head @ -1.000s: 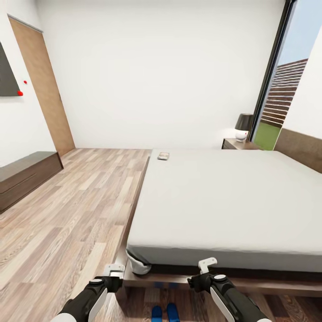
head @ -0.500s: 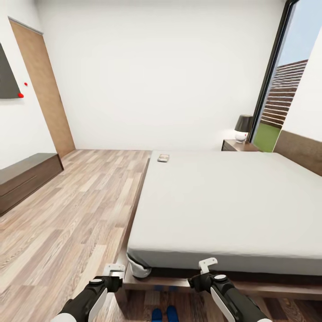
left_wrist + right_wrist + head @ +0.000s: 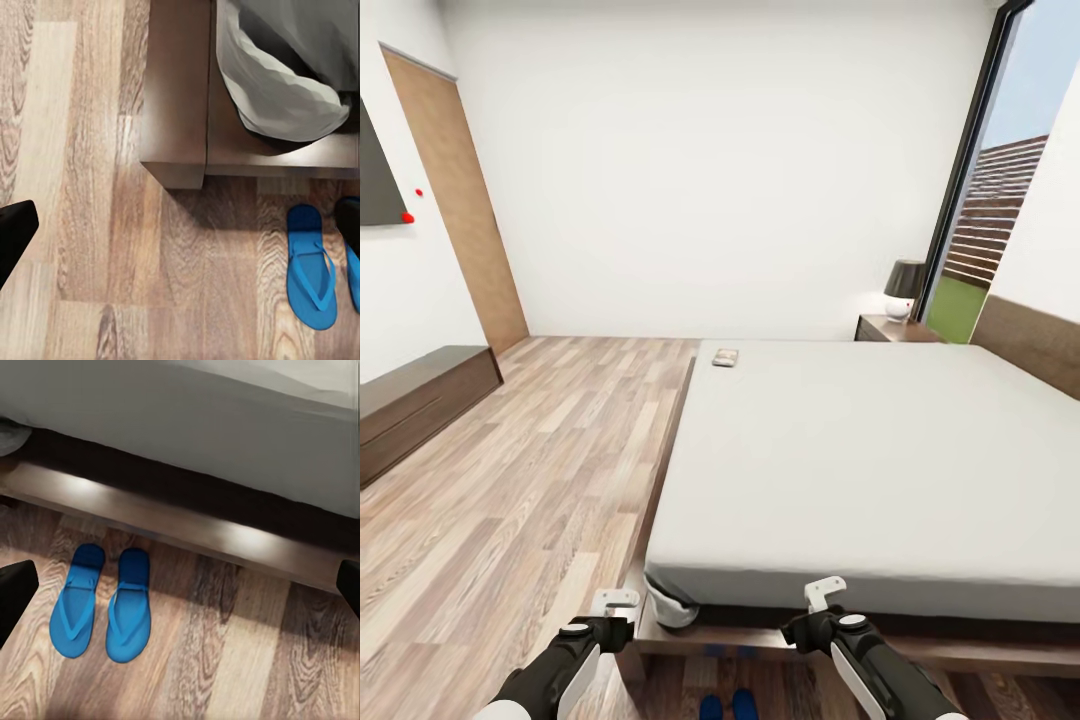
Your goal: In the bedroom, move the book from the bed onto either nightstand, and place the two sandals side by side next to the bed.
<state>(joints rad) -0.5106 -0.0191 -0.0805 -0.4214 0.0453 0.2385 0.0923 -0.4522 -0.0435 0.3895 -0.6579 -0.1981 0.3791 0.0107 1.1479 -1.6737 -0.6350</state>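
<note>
While the book (image 3: pixel 725 357) lies on the bed (image 3: pixel 880 460), sandals (image 3: pixel 101 601) sit paired.

The head camera looks forward and down from the side of the bed (image 3: pixel 860 450), taking in the floor (image 3: pixel 510 480) and far wall. The left wrist camera faces straight down, close above the frame corner (image 3: pixel 176 112), beyond its fingers. The right wrist camera tilts toward the bed's base. Both wrist views share the blue sandals (image 3: pixel 101 604) on the floor
</note>
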